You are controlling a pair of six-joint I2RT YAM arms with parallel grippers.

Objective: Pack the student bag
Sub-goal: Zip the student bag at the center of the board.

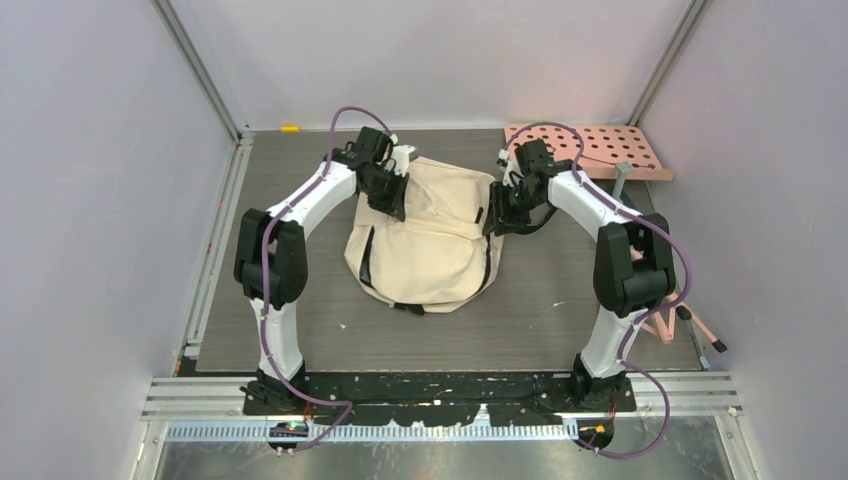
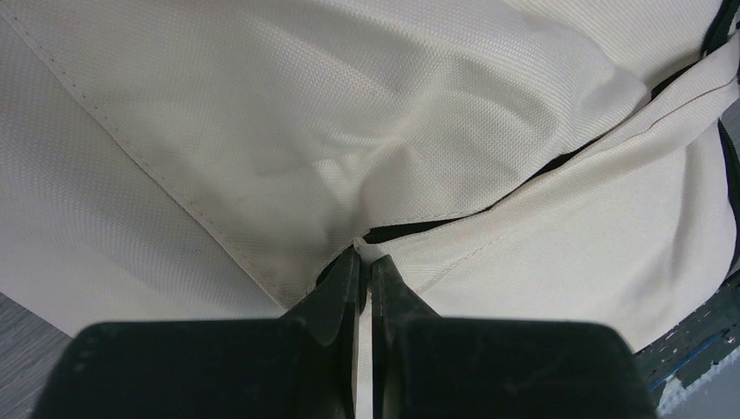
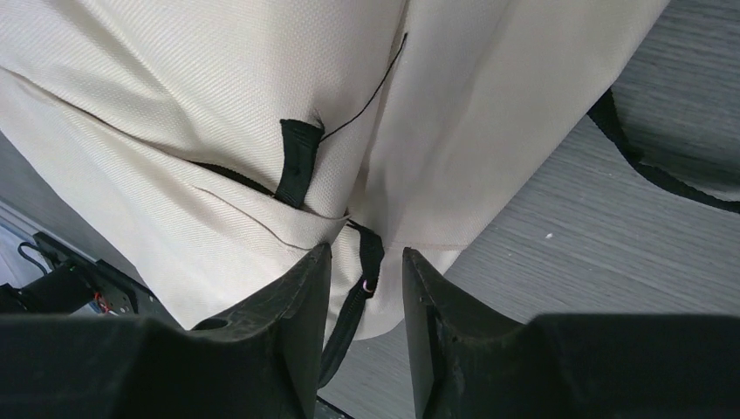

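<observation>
The table (image 1: 560, 330) carries the student bag (image 1: 425, 240), slumped toward its far edge, contents hidden. The left gripper (image 2: 365, 257) pinches a fold of its fabric tight. The right gripper (image 3: 366, 257) stands half-wide, straddling a black zipper pull (image 3: 373, 240).

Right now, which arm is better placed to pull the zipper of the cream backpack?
The right. The right gripper stands open with the black zipper pull between its fingers; it probably only needs to close. The left gripper is shut on the cream backpack, bracing it.
</observation>
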